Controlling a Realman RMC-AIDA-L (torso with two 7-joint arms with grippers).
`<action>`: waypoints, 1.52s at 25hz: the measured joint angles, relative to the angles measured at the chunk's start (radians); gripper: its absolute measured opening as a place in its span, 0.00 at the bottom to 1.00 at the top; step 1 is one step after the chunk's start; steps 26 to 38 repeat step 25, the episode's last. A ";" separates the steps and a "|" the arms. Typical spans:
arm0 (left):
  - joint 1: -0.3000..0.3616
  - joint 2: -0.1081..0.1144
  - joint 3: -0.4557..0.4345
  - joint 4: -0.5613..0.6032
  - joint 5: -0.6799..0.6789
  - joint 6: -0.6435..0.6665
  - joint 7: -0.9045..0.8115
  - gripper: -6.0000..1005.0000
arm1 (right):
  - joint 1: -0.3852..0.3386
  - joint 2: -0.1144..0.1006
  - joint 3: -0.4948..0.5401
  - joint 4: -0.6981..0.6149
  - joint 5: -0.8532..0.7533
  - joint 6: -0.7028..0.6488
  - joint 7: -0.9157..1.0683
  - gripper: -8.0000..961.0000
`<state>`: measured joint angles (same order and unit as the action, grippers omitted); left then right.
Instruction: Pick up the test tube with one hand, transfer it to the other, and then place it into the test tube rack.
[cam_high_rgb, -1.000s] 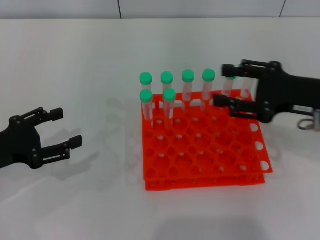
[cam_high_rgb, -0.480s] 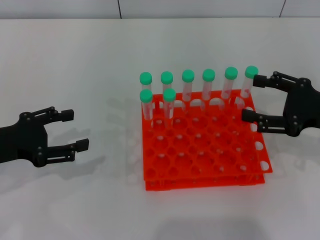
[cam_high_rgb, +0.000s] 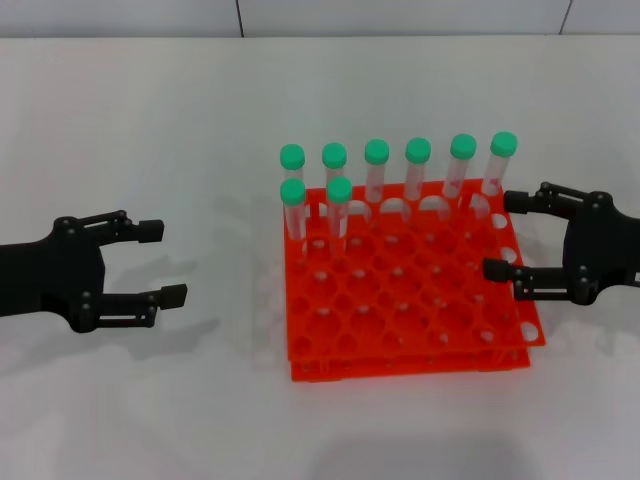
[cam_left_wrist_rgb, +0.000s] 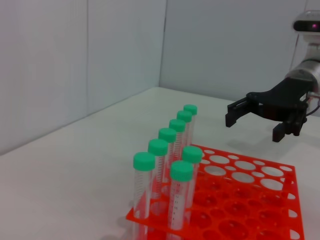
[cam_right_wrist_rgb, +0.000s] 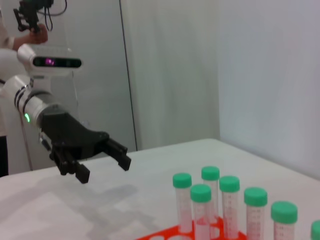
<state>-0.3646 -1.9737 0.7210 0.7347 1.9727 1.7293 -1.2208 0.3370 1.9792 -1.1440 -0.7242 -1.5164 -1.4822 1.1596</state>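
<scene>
Item: slender clear test tube (cam_high_rgb: 496, 165) with green cap, upright in the far right corner hole of the orange-red rack (cam_high_rgb: 405, 300). We find the right tool (cam_high_rgb: 503, 235) nearest, spread, empty; left tool (cam_high_rgb: 162, 262) spread, well apart.

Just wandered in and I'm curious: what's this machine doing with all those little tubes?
Right now neither hand holds anything. Eight green-capped test tubes stand upright in the orange test tube rack, including the far-corner test tube. The right gripper hangs open beside the rack's right edge; the left gripper hangs open over the table, well left of it.
</scene>
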 joint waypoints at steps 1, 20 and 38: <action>-0.004 0.000 0.000 0.000 0.004 0.000 -0.001 0.84 | 0.003 0.000 0.000 0.006 -0.005 0.004 0.000 0.91; -0.040 0.015 -0.005 0.006 0.032 0.019 -0.046 0.84 | 0.039 -0.010 -0.001 0.026 -0.087 0.038 0.030 0.91; -0.041 0.015 -0.006 0.008 0.032 0.016 -0.049 0.84 | 0.042 -0.006 0.001 0.027 -0.101 0.045 0.033 0.91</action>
